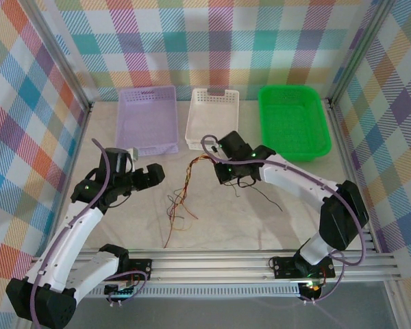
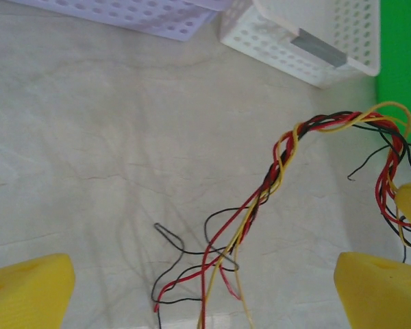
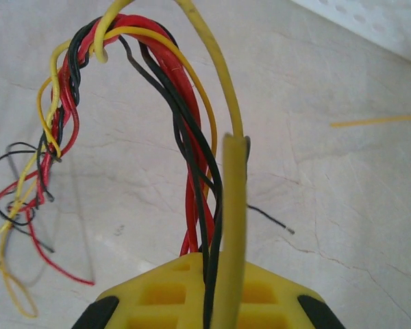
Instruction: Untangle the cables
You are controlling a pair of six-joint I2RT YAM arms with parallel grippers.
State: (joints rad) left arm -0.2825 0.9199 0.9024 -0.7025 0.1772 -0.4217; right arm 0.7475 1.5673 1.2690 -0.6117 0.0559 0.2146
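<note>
grip: my right gripper [image 3: 229, 205] pinching thin twisted red, yellow and black cables [image 3: 192, 137] | my left gripper [image 1: 154, 173] spread | risk: pulling tightens the twist

The cables [image 1: 183, 190] are red, orange-yellow and black, braided into a three-colour twist at the top view's centre, with loose strands fanning toward 6 o'clock; at 12 o'clock a white perforated basket [image 1: 212, 118], at 11 a lavender basket [image 1: 147, 118], at 1 a bright green basket [image 1: 292, 122]; the table [image 1: 226, 223] is pale cream with faint marble veins; the walls [image 1: 27, 103] are pastel plaid; both arms are white with black joints and purple leads [image 1: 99, 185]; the left gripper [image 2: 202, 281] and right gripper [image 3: 231, 178] have yellow fingers.
</note>
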